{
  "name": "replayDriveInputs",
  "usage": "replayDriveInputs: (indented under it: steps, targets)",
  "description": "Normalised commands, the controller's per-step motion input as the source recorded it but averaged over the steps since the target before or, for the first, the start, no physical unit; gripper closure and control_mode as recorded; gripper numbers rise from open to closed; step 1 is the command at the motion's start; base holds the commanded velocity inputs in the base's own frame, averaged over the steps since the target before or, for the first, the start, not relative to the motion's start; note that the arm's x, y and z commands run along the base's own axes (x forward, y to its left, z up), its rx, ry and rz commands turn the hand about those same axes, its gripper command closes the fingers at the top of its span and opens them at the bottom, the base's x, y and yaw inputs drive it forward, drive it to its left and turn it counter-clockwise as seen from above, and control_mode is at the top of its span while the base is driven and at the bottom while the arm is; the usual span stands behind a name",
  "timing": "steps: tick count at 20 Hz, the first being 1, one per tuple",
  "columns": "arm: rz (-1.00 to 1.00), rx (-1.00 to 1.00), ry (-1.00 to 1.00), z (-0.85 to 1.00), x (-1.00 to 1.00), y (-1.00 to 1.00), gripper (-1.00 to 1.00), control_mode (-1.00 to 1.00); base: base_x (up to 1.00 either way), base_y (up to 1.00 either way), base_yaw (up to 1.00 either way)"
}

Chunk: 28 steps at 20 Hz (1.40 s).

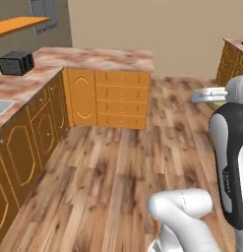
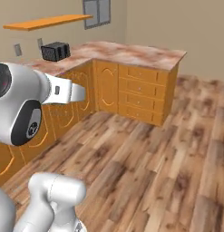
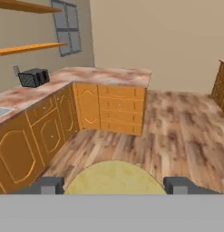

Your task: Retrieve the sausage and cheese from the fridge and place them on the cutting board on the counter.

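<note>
The cheese is a pale yellow, round-topped lump with a slightly grainy look. It sits between the 2 dark fingertips of the claw, which stands wide with the cheese in its grip. In the left base view, a bit of yellow shows by the white hand. The tabletop is marbled reddish-brown and white stone, L-shaped, over smooth orange drawers. A black toaster sits on it. The floor is streaky brown wood planks. The white arm bends up high, hand level, facing the far corner.
</note>
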Motion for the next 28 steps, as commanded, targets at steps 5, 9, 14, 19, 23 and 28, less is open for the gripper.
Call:
replayDriveInputs:
  steps: [5, 9, 14, 19, 23, 28]
  targets:
    - [0.00, 0.00, 0.00, 0.00, 0.00, 0.00, 1.00, 1.00, -0.06, 0.28, 0.88]
    - [0.00, 0.00, 0.00, 0.00, 0.00, 0.00, 1.00, 1.00, 0.00, 0.45, 0.77]
    - [0.00, 0.00, 0.00, 0.00, 0.00, 0.00, 1.00, 1.00, 0.00, 0.52, 0.74]
    - [0.00, 0.00, 0.00, 0.00, 0.00, 0.00, 1.00, 1.00, 0.06, 0.58, 0.68]
    - [0.00, 0.00, 0.00, 0.00, 0.00, 0.00, 1.00, 1.00, 0.18, 0.74, 0.61]
    - [0.00, 0.00, 0.00, 0.00, 0.00, 0.00, 1.00, 1.00, 0.67, 0.55, 0.40]
